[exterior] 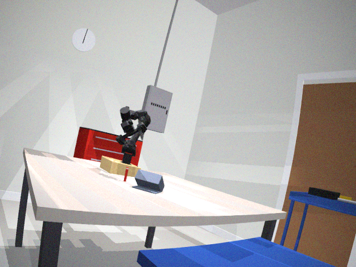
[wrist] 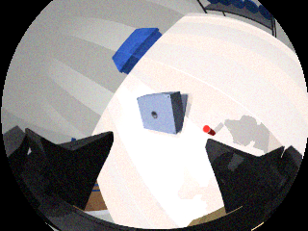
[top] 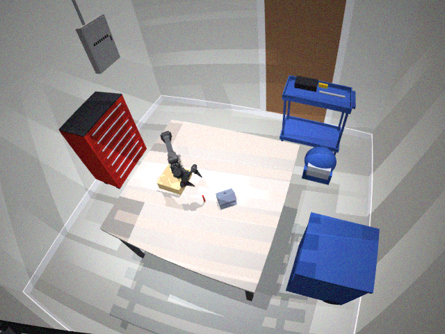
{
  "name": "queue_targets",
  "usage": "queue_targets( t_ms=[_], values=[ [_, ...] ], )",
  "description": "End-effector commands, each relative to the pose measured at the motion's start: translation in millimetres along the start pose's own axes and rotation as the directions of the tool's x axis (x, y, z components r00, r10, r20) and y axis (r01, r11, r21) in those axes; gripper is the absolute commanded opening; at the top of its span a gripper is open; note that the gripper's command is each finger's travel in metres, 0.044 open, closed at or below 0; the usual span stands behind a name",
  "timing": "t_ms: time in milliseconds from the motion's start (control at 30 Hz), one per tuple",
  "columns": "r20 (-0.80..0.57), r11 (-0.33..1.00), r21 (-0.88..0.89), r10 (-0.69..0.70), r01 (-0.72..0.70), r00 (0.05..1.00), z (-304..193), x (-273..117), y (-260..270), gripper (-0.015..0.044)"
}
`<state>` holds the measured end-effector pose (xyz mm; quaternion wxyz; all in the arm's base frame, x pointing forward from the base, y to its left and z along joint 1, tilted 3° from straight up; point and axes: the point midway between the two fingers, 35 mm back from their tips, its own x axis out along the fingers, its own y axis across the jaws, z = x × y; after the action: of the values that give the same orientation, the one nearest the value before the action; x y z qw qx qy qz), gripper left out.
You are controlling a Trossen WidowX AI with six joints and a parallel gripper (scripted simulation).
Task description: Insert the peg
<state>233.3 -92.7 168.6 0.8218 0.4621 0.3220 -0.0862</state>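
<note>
A slim red peg [top: 204, 198] [exterior: 125, 174] [wrist: 209, 130] stands upright on the table; its top looks round in the wrist view. A blue-grey block with a sloped panel [top: 230, 196] [exterior: 147, 178] [wrist: 166, 124] stands beside it. A dark hole [top: 224, 193] [wrist: 154, 115] shows in the panel's face. My gripper [top: 197, 181] [wrist: 161, 141] is open and empty, raised above the table and well clear of the peg and the panel. In the wrist view the peg lies just beyond the tip of the right-hand finger, and the panel appears beyond the gap between the fingers.
The arm stands on a yellow wooden base block [top: 172, 182] [exterior: 110, 166] near the peg. Off the table are a red drawer cabinet [top: 108, 143] [exterior: 86, 143], a blue cart [top: 316, 94], a blue chair [top: 320, 161] and a large blue box [top: 334, 251] [wrist: 137, 45].
</note>
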Motion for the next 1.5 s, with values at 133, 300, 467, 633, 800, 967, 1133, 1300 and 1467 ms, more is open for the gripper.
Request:
queue_targets(
  t_ms=[133,300,467,633,800,967,1133,1300,1467],
  values=[
    [-0.064,0.993,-0.083,-0.089,0.083,0.994,4.1,12.2,-6.8,0.044],
    [-0.105,0.982,-0.141,-0.143,0.128,0.984,5.4,20.2,-11.4,0.044],
    [-0.146,0.965,-0.204,-0.198,0.166,0.969,6.3,28.3,-16.2,0.044],
    [-0.184,0.942,-0.269,-0.252,0.198,0.95,7.1,36.4,-20.8,0.044],
    [-0.221,0.915,-0.338,-0.307,0.222,0.926,7.6,44.7,-25.4,0.044],
    [-0.257,0.88,-0.411,-0.363,0.239,0.896,7.0,52.9,-30.7,0.044],
    [-0.29,0.839,-0.485,-0.419,0.246,0.86,6.0,61.1,-35.9,0.044],
    [-0.321,0.794,-0.558,-0.475,0.242,0.819,4.0,69.7,-40.9,0.044],
    [-0.346,0.743,-0.629,-0.53,0.227,0.774,2.3,77.8,-46.1,0.044]
  ],
)
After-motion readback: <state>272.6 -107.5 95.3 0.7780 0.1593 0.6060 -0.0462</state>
